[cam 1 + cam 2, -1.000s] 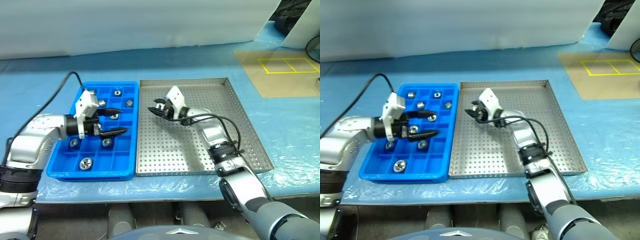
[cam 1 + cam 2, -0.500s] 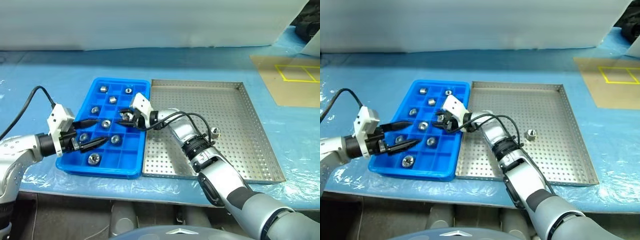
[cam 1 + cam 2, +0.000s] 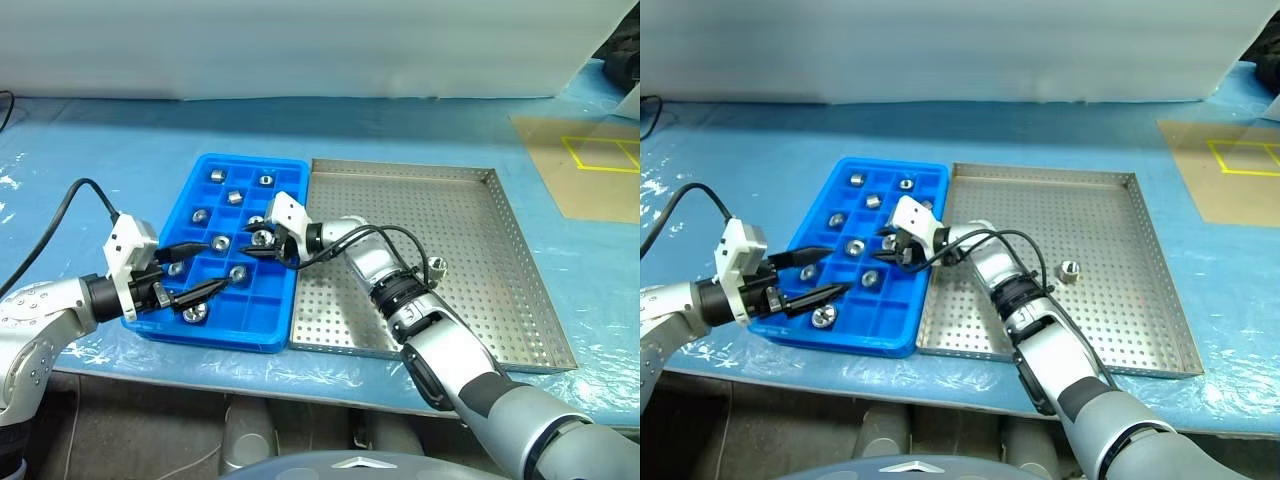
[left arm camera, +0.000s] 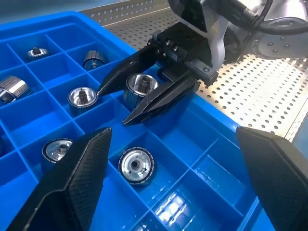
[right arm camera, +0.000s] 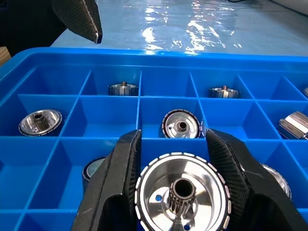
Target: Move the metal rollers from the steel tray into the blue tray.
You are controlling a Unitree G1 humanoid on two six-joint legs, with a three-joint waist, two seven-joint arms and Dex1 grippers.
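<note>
Lying between right gripper [image 4: 126, 103] jaws, roller [image 5: 182, 193] bore facing wrist.

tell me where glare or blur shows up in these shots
Right wrist view: white glare on the blue film behind the blue tray; the near roller is sharp. Left wrist view: the left gripper's fingers look soft, and a wet-looking sheen lies in one compartment.

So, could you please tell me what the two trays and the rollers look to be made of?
The blue tray: glossy moulded plastic, judging by the sheen on its thin compartment walls. The steel tray: matte silver sheet metal, punched with even holes. The metal rollers: apparently polished metal, mirror-bright faces with a toothed central bore.
</note>
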